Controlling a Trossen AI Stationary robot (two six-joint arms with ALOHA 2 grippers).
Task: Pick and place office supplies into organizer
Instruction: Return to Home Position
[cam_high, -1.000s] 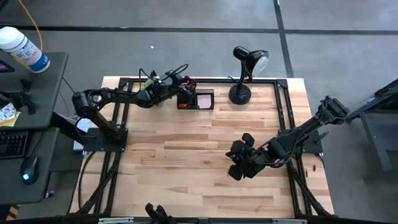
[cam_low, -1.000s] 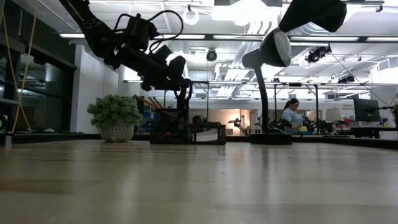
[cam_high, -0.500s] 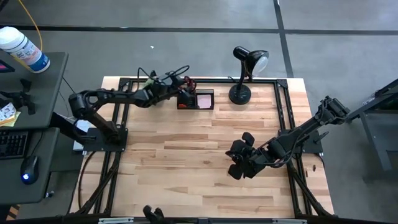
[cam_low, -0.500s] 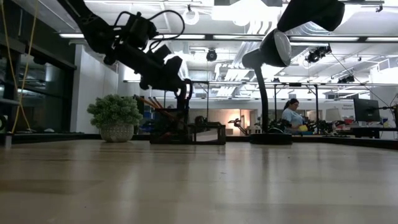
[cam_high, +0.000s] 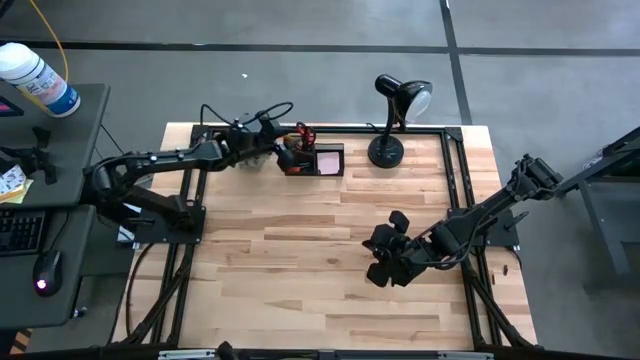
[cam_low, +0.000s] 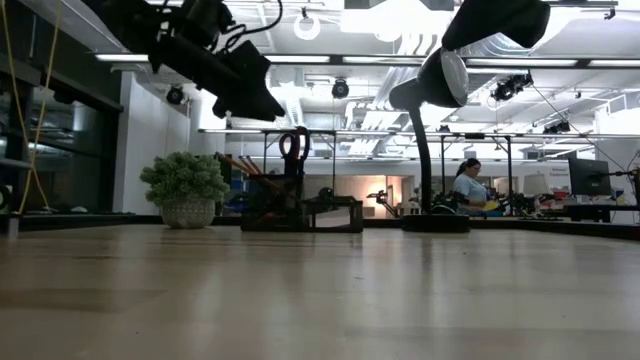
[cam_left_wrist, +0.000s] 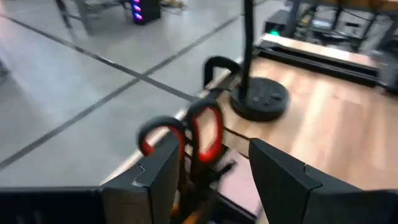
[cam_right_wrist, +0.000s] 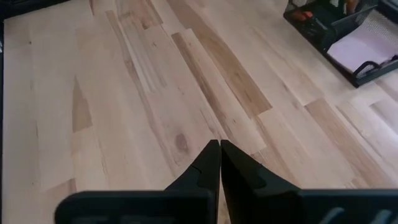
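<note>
Fingers (cam_left_wrist: 158, 177) of the left gripper (cam_high: 270, 150) were spread wide with nothing between them, raised above the table (cam_high: 300, 250) just at 9 o'clock of the organizer (cam_high: 340, 173), which sat at the table's 12 o'clock edge. Scissors (cam_low: 292, 146) stood handles-up in the organizer's 9 o'clock end, with the pink sticky-note pad (cam_high: 329, 160) in its 3 o'clock end. Right gripper (cam_high: 380, 257) hung over the table toward 4 o'clock, its 2 fingers (cam_right_wrist: 205, 165) pressed together on nothing.

The left arm stretches out far from its base, its left tool (cam_high: 270, 150) held high, fingers (cam_left_wrist: 158, 177) spread wide and empty. The right arm is folded well above the table, its right tool (cam_high: 383, 260) pinched closed, empty.
</note>
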